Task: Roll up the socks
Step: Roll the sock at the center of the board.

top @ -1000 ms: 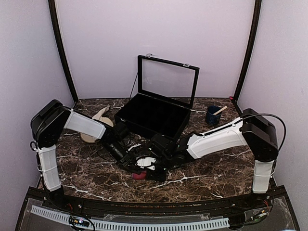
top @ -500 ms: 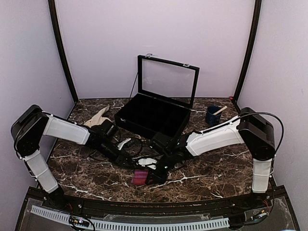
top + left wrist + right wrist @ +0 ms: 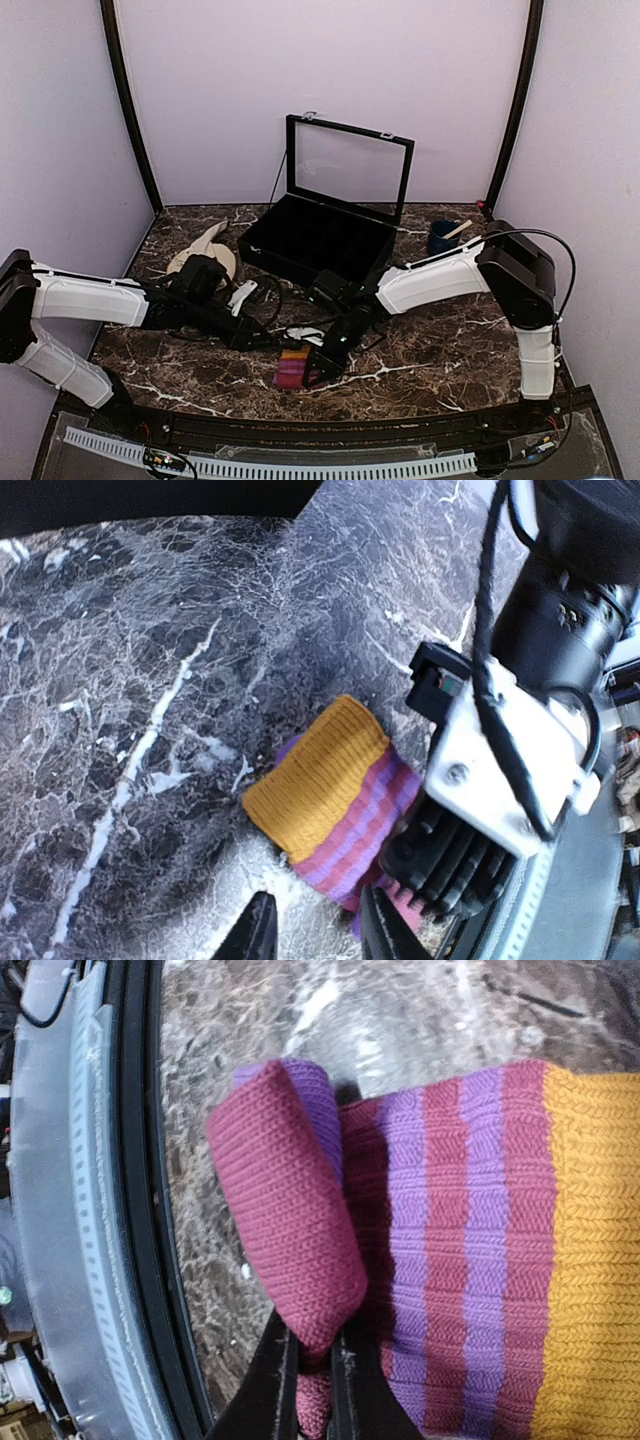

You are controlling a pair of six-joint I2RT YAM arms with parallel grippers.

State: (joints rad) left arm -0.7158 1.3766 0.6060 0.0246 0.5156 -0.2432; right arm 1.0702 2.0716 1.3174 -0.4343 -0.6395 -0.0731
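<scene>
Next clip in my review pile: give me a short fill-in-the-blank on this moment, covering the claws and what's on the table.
1. The right claw is ___ on a magenta fold of the striped sock.
2. The left claw hovers beside that sock with its fingers ___, nothing between them.
3. At the right rear of the marble table, a pale stick leans in a ___ cup.

Missing words: shut; open; blue

High rear overview of the table [image 3: 450, 350]; two close wrist views, both onto the striped sock [image 3: 450, 1210]
</scene>
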